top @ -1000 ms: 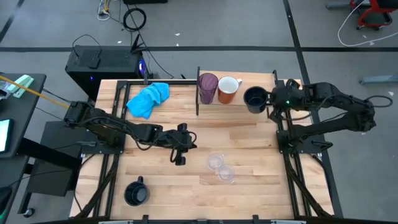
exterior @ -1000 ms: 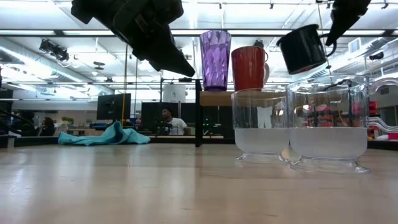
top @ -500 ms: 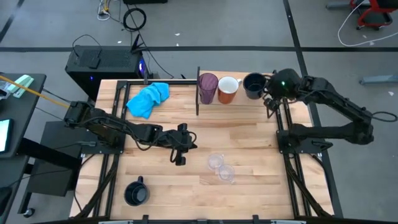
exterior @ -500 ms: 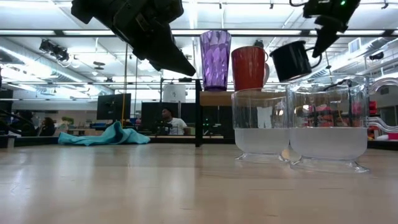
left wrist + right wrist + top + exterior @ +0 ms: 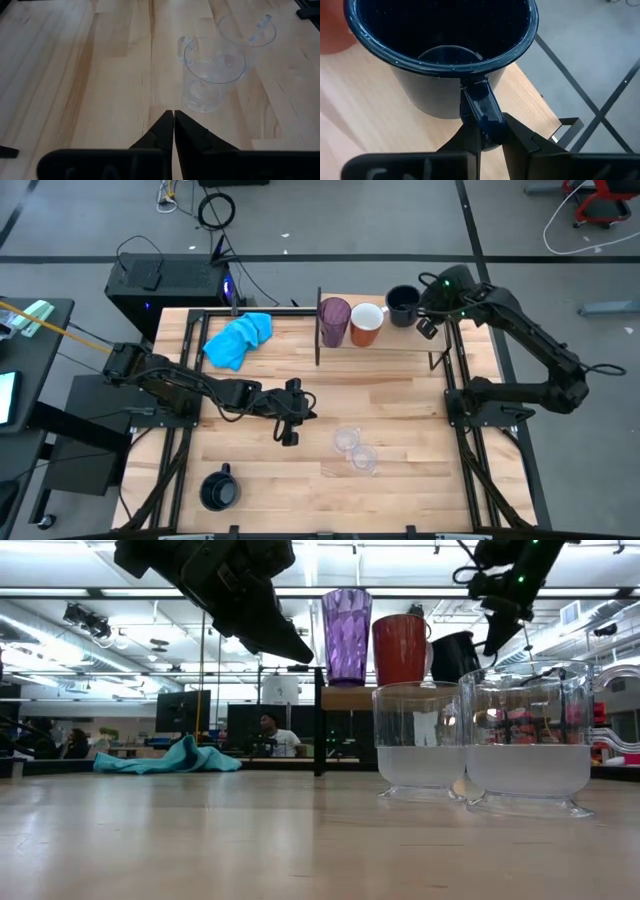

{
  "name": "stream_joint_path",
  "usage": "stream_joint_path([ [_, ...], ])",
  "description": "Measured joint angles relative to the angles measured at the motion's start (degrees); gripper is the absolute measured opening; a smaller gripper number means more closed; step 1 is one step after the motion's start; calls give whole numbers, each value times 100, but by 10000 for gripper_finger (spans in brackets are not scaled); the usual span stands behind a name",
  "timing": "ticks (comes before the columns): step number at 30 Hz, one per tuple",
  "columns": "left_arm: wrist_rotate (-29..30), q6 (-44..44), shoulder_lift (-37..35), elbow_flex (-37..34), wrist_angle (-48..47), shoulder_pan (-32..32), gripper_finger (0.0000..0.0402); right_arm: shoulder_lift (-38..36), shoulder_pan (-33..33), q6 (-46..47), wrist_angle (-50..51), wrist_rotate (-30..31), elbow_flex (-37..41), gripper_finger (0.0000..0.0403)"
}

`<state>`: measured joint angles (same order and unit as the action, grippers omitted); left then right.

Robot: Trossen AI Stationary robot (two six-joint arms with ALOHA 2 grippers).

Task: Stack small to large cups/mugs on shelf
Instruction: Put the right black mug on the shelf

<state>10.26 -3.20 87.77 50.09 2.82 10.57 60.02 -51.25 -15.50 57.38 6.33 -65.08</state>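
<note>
On the shelf [image 5: 400, 346] at the table's far side stand a purple tumbler [image 5: 334, 320] and an orange mug [image 5: 367, 323]. Just right of the orange mug is a black mug [image 5: 403, 305], with my right gripper [image 5: 423, 318] shut on it. Two clear cups [image 5: 346, 439] [image 5: 364, 458] stand mid-table. My left gripper [image 5: 289, 434] hovers shut just left of them, touching nothing. A second black mug [image 5: 218, 488] stands near the front left. My right gripper pinches the black mug's handle [image 5: 481, 107] between its two fingers. They come slanting down from the table's right. The mug [image 5: 455, 655] is mouth up and slightly tilted. The clear cups hide its base in the low view, so I cannot tell whether it rests on the shelf.
A blue cloth [image 5: 238, 338] lies at the far left of the table. The shelf's dark uprights [image 5: 319, 326] [image 5: 443, 330] stand on either side of the cups. Bare wood stretches between the shelf and the clear cups.
My right gripper has carried the black mug toward the table's far edge and left, sinking a little and rolling. The mug has gone from over the shelf's front edge to beside the orange mug.
</note>
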Motion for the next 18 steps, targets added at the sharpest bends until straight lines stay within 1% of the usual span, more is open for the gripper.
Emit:
stream_joint_path([
  [3, 0, -11, 0, 0, -3, 0, 16, 164, -148, -117, -84, -169, 0, 58],
  [7, -4, -69, 0, 0, -22, 14, 12, 389, -245, -191, -279, -217, 0, 58],
  [14, -2, -100, 0, 2, -106, 88, 24, 578, -264, -328, -513, -400, -2, 62],
  [18, -8, -109, 0, 2, -104, 96, 22, 593, -264, -473, -546, -408, -2, 62],
])
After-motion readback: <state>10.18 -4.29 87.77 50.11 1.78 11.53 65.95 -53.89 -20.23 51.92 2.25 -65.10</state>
